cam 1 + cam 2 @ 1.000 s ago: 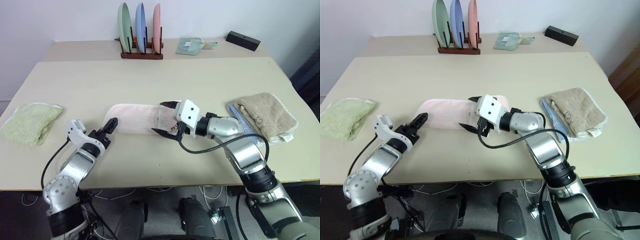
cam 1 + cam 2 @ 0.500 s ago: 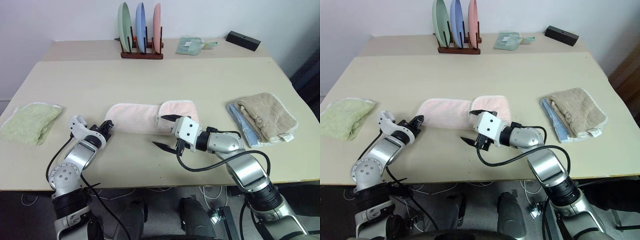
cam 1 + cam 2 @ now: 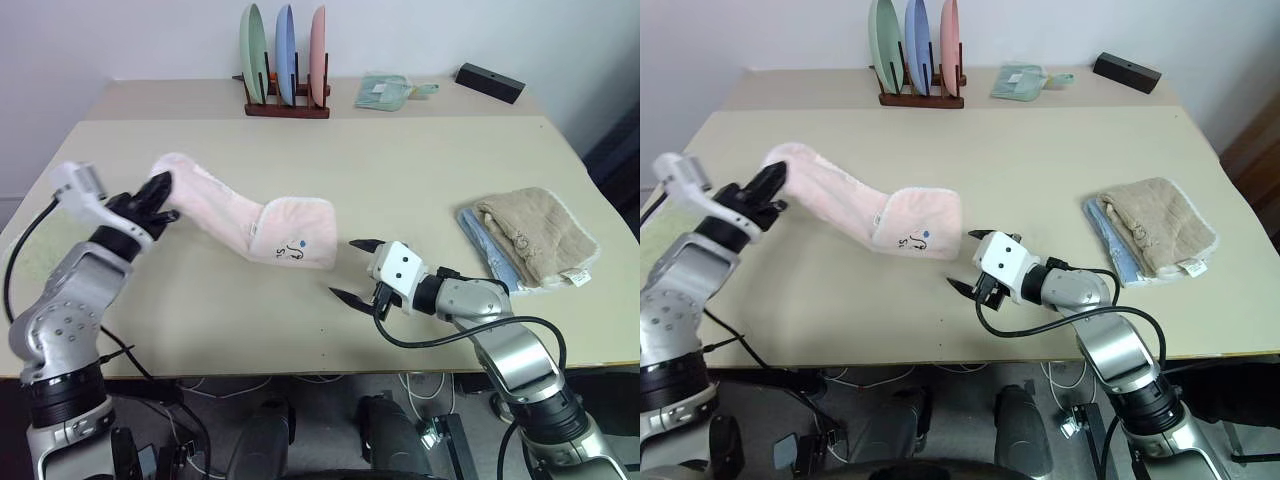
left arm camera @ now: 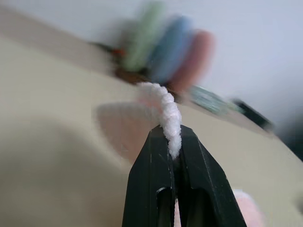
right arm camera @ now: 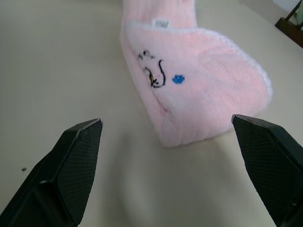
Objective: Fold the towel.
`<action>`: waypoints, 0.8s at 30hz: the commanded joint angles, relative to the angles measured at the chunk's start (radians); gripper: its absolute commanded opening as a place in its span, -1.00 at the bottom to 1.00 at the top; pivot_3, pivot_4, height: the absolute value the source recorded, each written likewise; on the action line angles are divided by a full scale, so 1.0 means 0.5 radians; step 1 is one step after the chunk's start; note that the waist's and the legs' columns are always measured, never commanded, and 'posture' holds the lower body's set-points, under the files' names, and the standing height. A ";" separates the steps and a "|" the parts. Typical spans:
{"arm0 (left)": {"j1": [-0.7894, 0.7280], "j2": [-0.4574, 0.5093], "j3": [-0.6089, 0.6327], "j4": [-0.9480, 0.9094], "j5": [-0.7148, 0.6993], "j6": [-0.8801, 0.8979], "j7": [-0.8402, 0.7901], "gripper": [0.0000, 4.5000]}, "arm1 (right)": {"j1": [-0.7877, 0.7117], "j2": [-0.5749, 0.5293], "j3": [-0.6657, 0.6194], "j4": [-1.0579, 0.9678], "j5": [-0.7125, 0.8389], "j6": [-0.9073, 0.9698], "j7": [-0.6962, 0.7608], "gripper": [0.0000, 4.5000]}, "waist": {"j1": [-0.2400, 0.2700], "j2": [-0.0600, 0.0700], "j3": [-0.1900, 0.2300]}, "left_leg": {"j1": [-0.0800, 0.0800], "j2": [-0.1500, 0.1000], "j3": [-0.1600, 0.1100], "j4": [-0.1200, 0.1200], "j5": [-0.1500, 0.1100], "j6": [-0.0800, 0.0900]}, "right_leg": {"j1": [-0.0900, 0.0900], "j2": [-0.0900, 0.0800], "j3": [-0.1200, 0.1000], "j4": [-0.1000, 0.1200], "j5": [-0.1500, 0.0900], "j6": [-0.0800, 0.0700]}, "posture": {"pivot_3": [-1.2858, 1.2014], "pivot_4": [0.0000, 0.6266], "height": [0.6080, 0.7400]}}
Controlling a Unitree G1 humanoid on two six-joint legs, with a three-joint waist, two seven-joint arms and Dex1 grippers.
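Your left pincer (image 3: 160,190) had been open beside the end of the towel (image 3: 245,225) a moment before. It snapped closed on that end and went up with it. The pink cloth was pinched tight between the two black fingers (image 4: 151,165). That end hung in the air, above the left side of the worktop (image 3: 400,180). The other end, the one with the small dark drawing, was doubled over and seemed to rest on the worktop.

Your right pincer (image 3: 355,270) had pulled back toward you. It sat wide open with nothing in it, just beside the doubled end.

I think this was the start of the fold. You had hold of one end, so you could carry it across and lay it on the other end.
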 commanded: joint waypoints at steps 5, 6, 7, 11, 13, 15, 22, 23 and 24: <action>-0.202 0.008 -0.864 -0.163 0.523 0.018 -0.336 -0.98 | 0.013 0.033 -0.041 -0.069 0.005 -0.008 -0.061 1.00 | -0.029 0.000 0.000 | 0.000 0.000 0.000 -0.002 0.000 0.000 | -0.001 0.000 0.000 0.000 0.003 0.006 | 0.03 -0.52 1.00; -0.218 -0.016 -0.946 -0.111 0.591 0.024 -0.346 -0.98 | 0.016 0.032 -0.045 -0.070 0.001 -0.006 -0.071 1.00 | -0.035 0.001 0.000 | 0.002 0.000 0.001 -0.003 0.000 0.000 | -0.001 0.001 0.002 0.000 0.003 0.006 | 0.03 -0.52 1.00; -0.234 -0.026 -1.040 -0.069 0.686 -0.004 -0.378 -0.98 | 0.023 0.031 -0.048 -0.077 -0.002 -0.001 -0.080 1.00 | -0.035 0.001 0.000 | 0.003 0.001 0.002 -0.004 0.000 0.000 | -0.001 0.001 0.002 0.001 0.003 0.006 | 0.03 -0.52 1.00; -0.266 -0.077 -1.145 0.056 0.841 0.002 -0.458 -0.98 | 0.052 0.022 -0.055 -0.103 -0.009 0.012 -0.108 1.00 | -0.030 0.001 0.000 | 0.002 0.002 0.001 -0.004 0.000 0.000 | -0.003 0.003 0.002 0.001 0.003 0.007 | 0.03 -0.52 1.00; -0.286 -0.097 -1.138 0.121 0.894 0.019 -0.473 -0.98 | 0.062 0.019 -0.053 -0.107 -0.012 0.010 -0.117 1.00 | -0.024 0.000 0.000 | 0.001 0.002 0.001 -0.004 0.000 0.000 | -0.003 0.002 0.002 0.001 0.003 0.007 | 0.03 -0.52 1.00; -0.291 -0.107 -1.136 0.151 0.937 0.024 -0.501 -0.98 | 0.066 0.019 -0.050 -0.106 -0.014 0.007 -0.123 1.00 | -0.023 0.000 0.000 | 0.001 0.002 0.001 -0.003 0.000 0.000 | -0.003 0.002 0.001 0.001 0.003 0.007 | 0.03 -0.52 1.00; -0.183 -0.081 -0.952 -0.017 0.752 0.118 -0.724 0.04 | 0.000 0.020 -0.062 -0.046 -0.023 0.008 -0.133 1.00 | -0.032 0.000 0.000 | 0.001 0.002 0.000 -0.003 0.000 0.000 | -0.003 0.002 0.001 0.001 0.003 0.008 | 0.03 -0.52 1.00; -0.140 -0.042 -0.857 -0.095 0.657 0.105 -0.813 0.24 | -0.015 0.006 -0.083 -0.037 -0.016 0.014 -0.125 1.00 | -0.035 0.001 0.000 | 0.001 0.002 0.000 -0.004 0.000 0.000 | -0.003 0.002 0.001 0.001 0.003 0.008 | 0.03 -0.52 1.00; -0.103 -0.012 -0.752 -0.154 0.563 0.094 -0.886 0.49 | -0.031 -0.006 -0.103 -0.031 -0.005 0.021 -0.116 1.00 | -0.041 0.001 0.001 | 0.001 0.002 0.001 -0.004 0.000 0.000 | -0.004 0.002 0.002 0.002 0.003 0.008 | 0.03 -0.52 1.00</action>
